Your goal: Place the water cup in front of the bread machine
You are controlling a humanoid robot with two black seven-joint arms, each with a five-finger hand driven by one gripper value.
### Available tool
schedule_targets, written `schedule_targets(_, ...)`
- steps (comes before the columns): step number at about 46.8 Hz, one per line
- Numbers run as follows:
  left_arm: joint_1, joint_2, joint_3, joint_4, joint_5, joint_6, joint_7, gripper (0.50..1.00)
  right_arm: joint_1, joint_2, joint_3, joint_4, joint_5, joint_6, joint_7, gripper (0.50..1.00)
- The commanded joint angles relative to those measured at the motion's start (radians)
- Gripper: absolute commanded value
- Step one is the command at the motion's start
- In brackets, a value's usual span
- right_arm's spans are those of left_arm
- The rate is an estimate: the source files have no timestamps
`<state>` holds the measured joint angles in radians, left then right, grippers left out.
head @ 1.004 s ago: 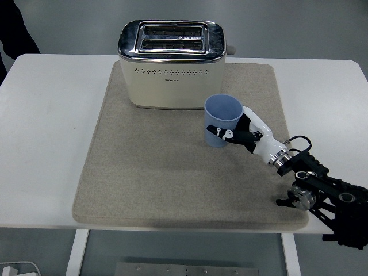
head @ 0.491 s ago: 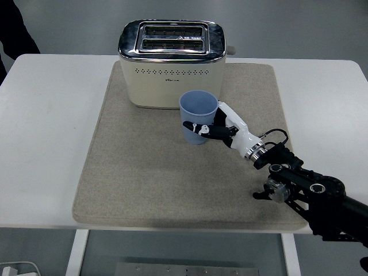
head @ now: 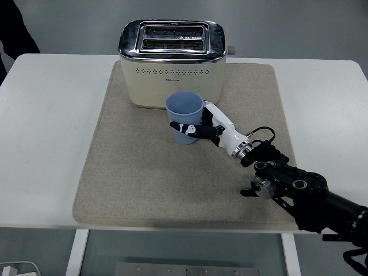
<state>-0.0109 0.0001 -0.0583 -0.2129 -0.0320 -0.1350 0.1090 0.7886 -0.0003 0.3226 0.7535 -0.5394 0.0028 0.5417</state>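
Observation:
A light blue water cup (head: 184, 117) stands upright over the beige mat, just in front of the cream toaster (head: 171, 64) with its chrome top and two slots. My right hand (head: 202, 128), white and black, is shut on the cup from its right side, with the thumb across the cup's front. Whether the cup's base touches the mat I cannot tell. The black right arm (head: 299, 192) runs in from the lower right corner. My left arm is out of view.
The beige mat (head: 138, 172) covers the middle of the white table (head: 46, 132). A dark sleeve of a person (head: 14, 31) shows at the top left corner. The table's near edge runs along the bottom.
My right hand has carried the cup to the left, from the toaster's right front corner to in front of its middle. The arm has reached further in over the mat.

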Motion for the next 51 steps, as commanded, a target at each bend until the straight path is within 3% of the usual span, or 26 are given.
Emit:
schedule_targets(1, 0.002, 0.0, 0.0, 0.0, 0.0, 0.0, 0.0, 1.0, 0.003, 0.0, 0.0, -0.01, 0.001, 0.0, 0.0, 0.539)
schedule_targets(8, 0.0, 0.0, 0.0, 0.001, 0.0, 0.0, 0.0, 1.0, 0.003, 0.0, -0.013, -0.014, 0.001, -0.001, 0.0, 0.58)
schedule_targets(12, 0.002, 0.0, 0.0, 0.0, 0.0, 0.0, 0.0, 1.0, 0.003, 0.0, -0.013, -0.016, 0.001, -0.012, 0.001, 0.643)
schedule_targets(20, 0.0, 0.0, 0.0, 0.001, 0.0, 0.0, 0.0, 1.0, 0.0, 0.0, -0.013, -0.016, 0.004, -0.015, 0.001, 0.695)
schedule_targets(23, 0.0, 0.0, 0.0, 0.001, 0.0, 0.0, 0.0, 1.0, 0.0, 0.0, -0.011, -0.016, 0.007, -0.015, 0.001, 0.764)
schedule_targets(31, 0.0, 0.0, 0.0, 0.0, 0.0, 0.0, 0.0, 1.0, -0.003, 0.0, -0.01, -0.016, 0.012, -0.015, 0.001, 0.854)
schedule_targets(51, 0.0, 0.0, 0.0, 0.001, 0.0, 0.0, 0.0, 1.0, -0.005, 0.0, -0.004, 0.0, 0.016, -0.014, 0.001, 0.893)
